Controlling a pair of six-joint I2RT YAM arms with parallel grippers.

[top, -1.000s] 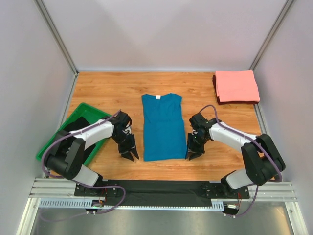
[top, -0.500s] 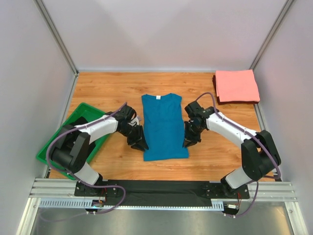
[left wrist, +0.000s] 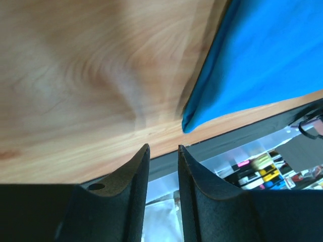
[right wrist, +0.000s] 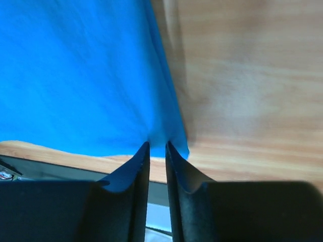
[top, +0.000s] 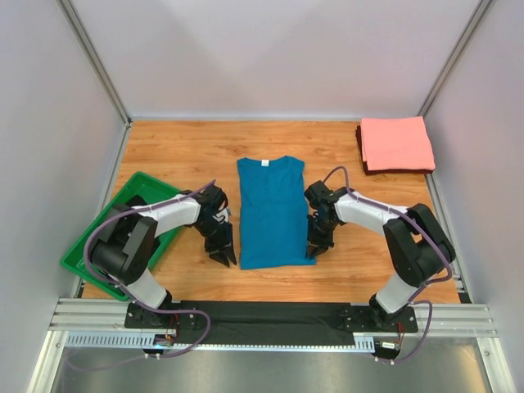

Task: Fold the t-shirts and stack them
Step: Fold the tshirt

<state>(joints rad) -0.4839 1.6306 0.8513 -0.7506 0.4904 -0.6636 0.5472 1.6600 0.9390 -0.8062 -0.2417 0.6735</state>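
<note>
The teal-blue t-shirt (top: 274,214) lies flat mid-table as a long rectangle, sleeves folded in, white neck label (top: 264,163) at the far end. My left gripper (top: 223,252) is beside its near left corner, off the cloth; in the left wrist view the gripper (left wrist: 162,146) is nearly shut and empty, with the shirt corner (left wrist: 189,125) just ahead. My right gripper (top: 316,246) is at the near right corner; in the right wrist view the gripper (right wrist: 157,142) is narrowly shut, its tips on the shirt's hem (right wrist: 169,133). The salmon-pink t-shirt (top: 397,143) lies folded at the far right.
A green tray (top: 98,219) with something dark inside sits at the left edge, under my left arm. Grey walls close in the table on three sides. The table's black front edge (left wrist: 242,133) runs just past the shirt's near hem.
Both grippers went in against the shirt's long sides half a second ago and have now slid back toward its near corners. The shirt stays flat in place.
</note>
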